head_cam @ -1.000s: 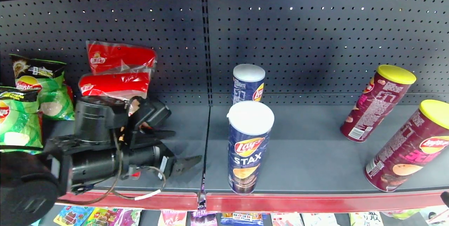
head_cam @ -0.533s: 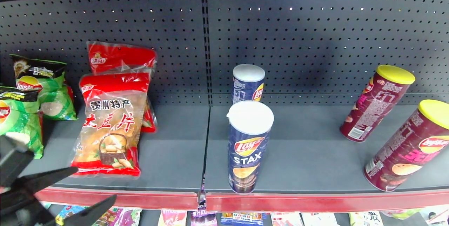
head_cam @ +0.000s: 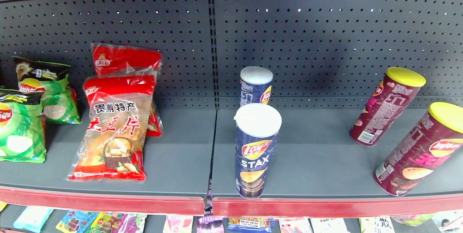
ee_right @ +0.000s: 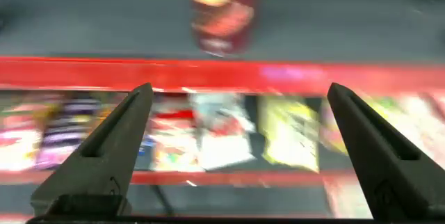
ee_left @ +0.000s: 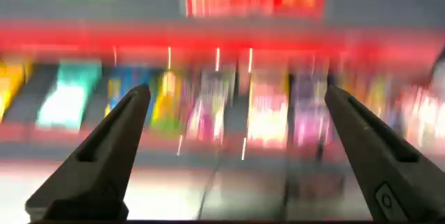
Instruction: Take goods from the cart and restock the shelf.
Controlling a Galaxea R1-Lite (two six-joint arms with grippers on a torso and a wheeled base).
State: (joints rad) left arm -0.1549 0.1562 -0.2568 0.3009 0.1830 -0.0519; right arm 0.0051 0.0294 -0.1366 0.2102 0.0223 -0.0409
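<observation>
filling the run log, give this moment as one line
left claw: open, empty | right claw: open, empty | red bag: leaning upright on shelf

A dark perforated pegboard (head_cam: pixel 325 26) forms the back wall. Two blue crisp canisters with white lids stand upright mid-view, the front one (head_cam: pixel 257 153) just ahead of the rear one (head_cam: pixel 255 86). Far right stand two maroon canisters with yellow lids (head_cam: pixel 387 108) (head_cam: pixel 419 153). Two green crisp bags (head_cam: pixel 21 131) (head_cam: pixel 50 95) sit far left. Colourful packets (head_cam: pixel 249 224) line the tier below.
</observation>
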